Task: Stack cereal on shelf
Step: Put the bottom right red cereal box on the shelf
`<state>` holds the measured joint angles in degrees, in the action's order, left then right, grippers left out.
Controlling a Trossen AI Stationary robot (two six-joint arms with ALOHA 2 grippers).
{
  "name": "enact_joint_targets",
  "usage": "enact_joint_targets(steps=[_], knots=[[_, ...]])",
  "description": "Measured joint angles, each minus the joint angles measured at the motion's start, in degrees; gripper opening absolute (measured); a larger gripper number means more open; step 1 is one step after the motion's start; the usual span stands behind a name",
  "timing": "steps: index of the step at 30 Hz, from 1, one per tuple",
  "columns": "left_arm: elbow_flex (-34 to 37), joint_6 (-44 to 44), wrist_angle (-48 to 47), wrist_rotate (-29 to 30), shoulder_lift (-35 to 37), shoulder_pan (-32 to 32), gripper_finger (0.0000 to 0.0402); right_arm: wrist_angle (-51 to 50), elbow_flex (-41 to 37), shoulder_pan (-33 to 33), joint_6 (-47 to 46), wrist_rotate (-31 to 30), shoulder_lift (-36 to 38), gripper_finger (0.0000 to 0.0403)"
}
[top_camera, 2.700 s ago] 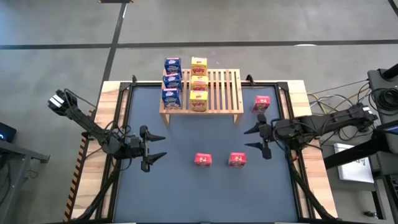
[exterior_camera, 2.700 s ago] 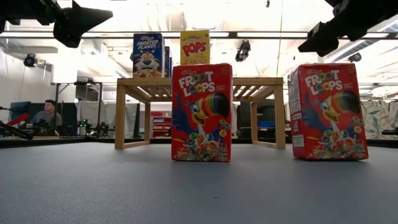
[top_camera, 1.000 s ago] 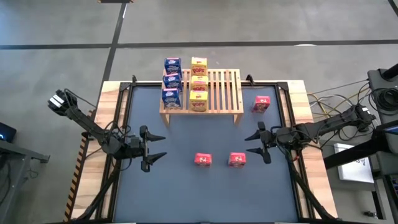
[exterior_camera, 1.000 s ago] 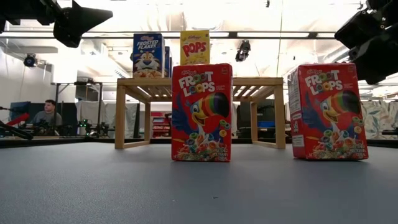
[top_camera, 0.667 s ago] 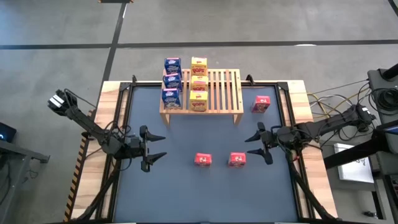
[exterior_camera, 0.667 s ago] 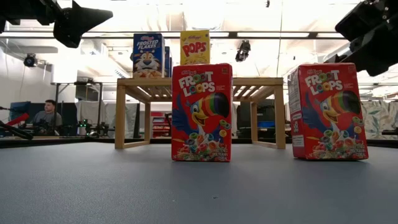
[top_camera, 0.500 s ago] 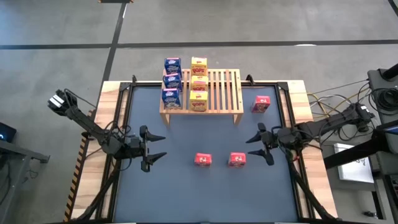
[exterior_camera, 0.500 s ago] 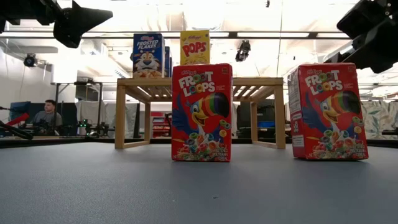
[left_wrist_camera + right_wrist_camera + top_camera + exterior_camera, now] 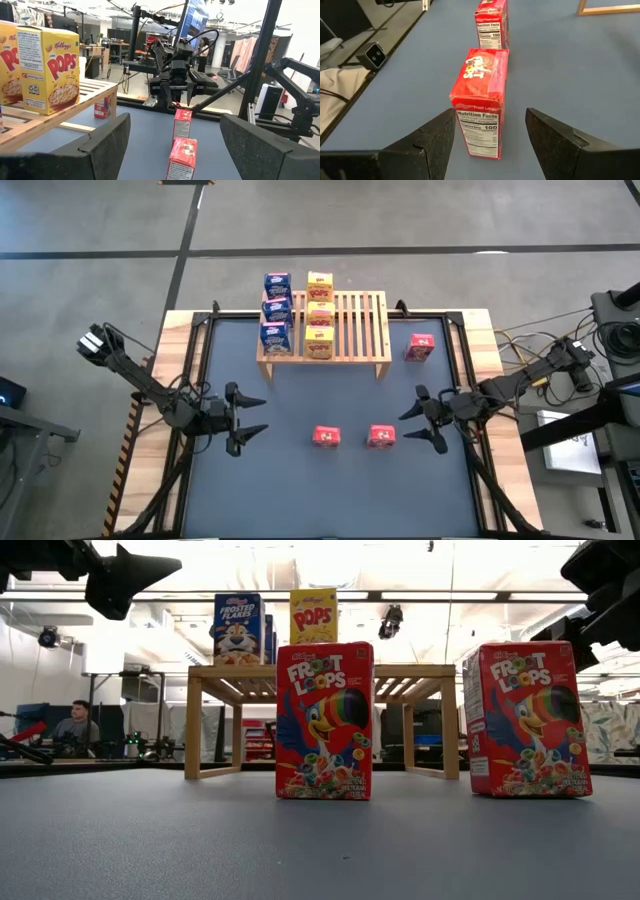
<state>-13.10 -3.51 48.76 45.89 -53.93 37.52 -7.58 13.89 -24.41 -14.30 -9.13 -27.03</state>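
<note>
Your right gripper (image 9: 424, 420) hovers just beside the nearer red cereal box (image 9: 381, 436) standing on the tabletop (image 9: 290, 480), jaws spread, empty; box upright, dead ahead; left gripper (image 9: 246, 419) waits, jaws spread.

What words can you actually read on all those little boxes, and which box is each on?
"FROOT LOOPS": two red cardboard boxes standing on the table.
"FROSTED FLAKES": blue cardboard box on the slatted wooden shelf.
"Kellogg's CORN POPS": yellow cardboard box on the shelf.
"Nutrition Facts", "Calories 100": nearer red box's side panel.
Finer print: too small to read.
</note>
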Motion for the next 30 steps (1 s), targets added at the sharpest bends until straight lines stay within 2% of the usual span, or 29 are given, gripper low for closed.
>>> enact_joint_targets(steps=[7, 16, 23, 26, 30], knots=[[0.0, -0.26, 0.02, -0.01, 0.0, -0.02, 0.0292, -2.63, -0.03, -0.11, -1.32, -0.48, -0.13, 0.0231], [0.0, -0.26, 0.01, -0.01, 0.0, -0.01, 0.0292, -5.71, -0.03, -0.06, -2.65, -8.14, -0.13, 0.0231], [0.0, -0.28, 0.01, 0.01, 0.02, -0.02, 0.0292, -6.2, -0.05, -0.08, -2.74, -7.19, -0.13, 0.0232], [0.0, -0.29, 0.0, -0.01, 0.0, -0.01, 0.0292, -6.16, -0.04, -0.08, -4.26, -6.33, -0.13, 0.0248], [0.0, -0.31, 0.01, 0.0, 0.0, -0.01, 0.0292, -6.1, -0.05, -0.08, -5.24, -5.9, -0.13, 0.0289]])
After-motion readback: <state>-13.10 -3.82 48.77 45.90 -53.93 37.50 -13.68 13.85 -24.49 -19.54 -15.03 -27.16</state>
